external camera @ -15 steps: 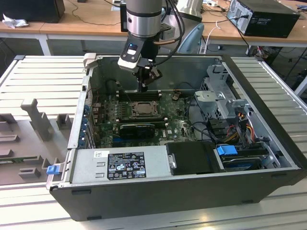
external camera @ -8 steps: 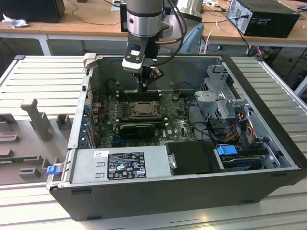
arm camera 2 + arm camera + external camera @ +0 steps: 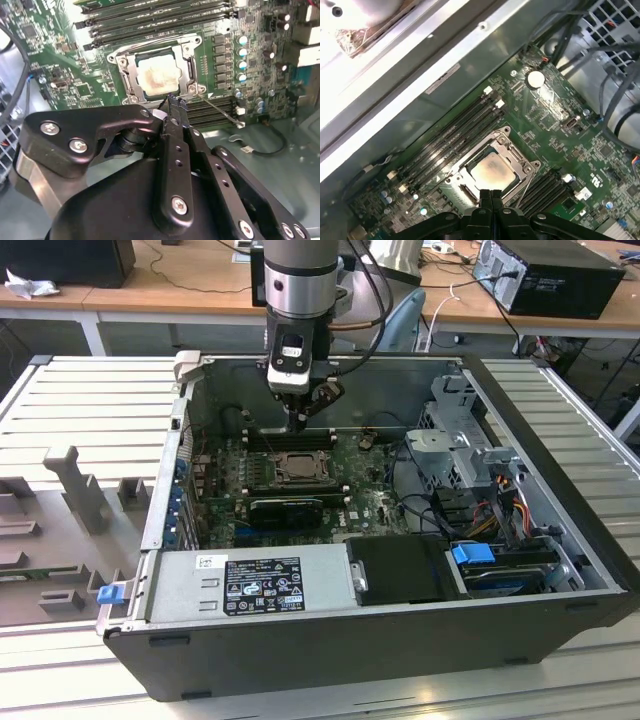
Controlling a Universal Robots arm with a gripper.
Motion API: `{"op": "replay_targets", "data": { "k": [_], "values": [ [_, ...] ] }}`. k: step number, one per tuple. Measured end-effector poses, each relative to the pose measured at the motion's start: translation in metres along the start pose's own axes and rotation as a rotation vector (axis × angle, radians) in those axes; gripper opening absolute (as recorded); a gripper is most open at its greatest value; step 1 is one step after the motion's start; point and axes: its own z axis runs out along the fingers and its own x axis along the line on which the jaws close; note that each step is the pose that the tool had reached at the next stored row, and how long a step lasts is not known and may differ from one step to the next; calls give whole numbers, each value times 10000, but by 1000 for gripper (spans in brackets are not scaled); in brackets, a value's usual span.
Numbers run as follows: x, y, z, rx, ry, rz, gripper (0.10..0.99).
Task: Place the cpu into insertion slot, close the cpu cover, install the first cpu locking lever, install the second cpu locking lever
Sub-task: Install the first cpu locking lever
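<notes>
The cpu lies flat in the insertion slot, its pale face showing through the window of the cpu cover, which lies down over it. A thin metal locking lever sticks out at an angle from one corner of the socket, over the memory slots. My gripper hovers just above the socket's edge, near the lever's pivot. Its fingers are pressed together and hold nothing.
The motherboard lies inside an open computer case. Long black memory slots flank the socket on two sides. A graphics card, the power supply, a drive cage and loose cables surround it.
</notes>
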Motion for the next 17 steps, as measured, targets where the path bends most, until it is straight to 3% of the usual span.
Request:
{"op": "replay_targets", "data": {
  "k": [2, 8, 17],
  "values": [
    [0, 0, 0, 1, 10, -338, 106],
    [0, 0, 0, 7, 65, -2192, 106],
    [0, 0, 0, 11, 106, -3546, 106]
  ]
}}
